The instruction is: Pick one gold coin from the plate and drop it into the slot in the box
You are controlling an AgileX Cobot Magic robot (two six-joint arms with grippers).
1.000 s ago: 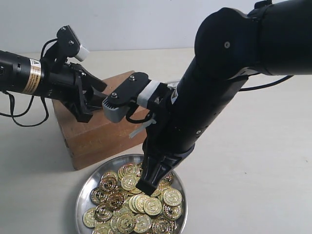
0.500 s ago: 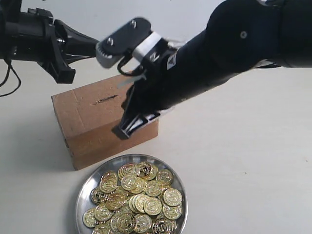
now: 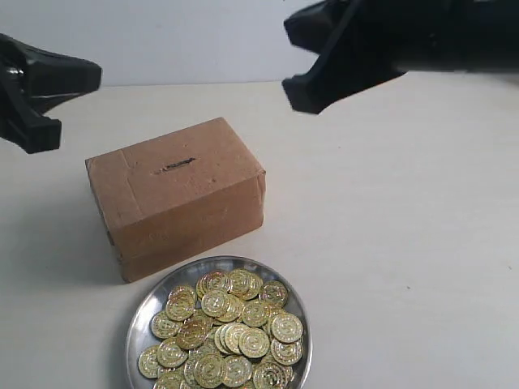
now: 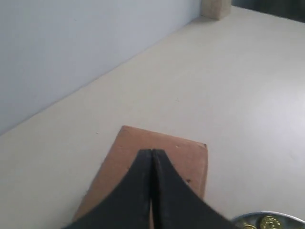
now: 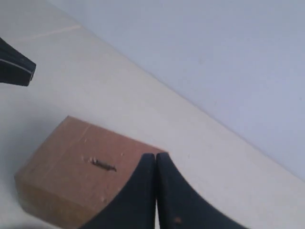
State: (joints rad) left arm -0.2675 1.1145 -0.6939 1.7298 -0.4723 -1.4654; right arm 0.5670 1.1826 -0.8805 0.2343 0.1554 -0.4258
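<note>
The brown cardboard box (image 3: 174, 190) lies mid-table, its narrow dark slot (image 3: 176, 166) in the top face. In front of it the round silver plate (image 3: 139, 320) holds a heap of gold coins (image 3: 231, 328). My right gripper (image 3: 304, 91) hangs high, to the right of the box and behind it. In its wrist view it (image 5: 156, 155) is shut and no coin shows between the fingers; the box (image 5: 66, 164) and slot (image 5: 102, 164) lie below. My left gripper (image 3: 93, 77) is raised at the left edge. It (image 4: 151, 151) is shut to the left of the box (image 4: 178, 150).
The pale table runs back to a light wall. The left wrist view catches the plate's rim (image 4: 267, 215) and a coin (image 4: 270, 222) at its edge, plus a small tan block (image 4: 215, 8) by the wall. The left gripper's tip (image 5: 14, 64) shows in the right wrist view.
My right gripper rose out of the coin heap, swung up past the box and now hangs high at the right. The left gripper lifted off the box and drew back leftward.
</note>
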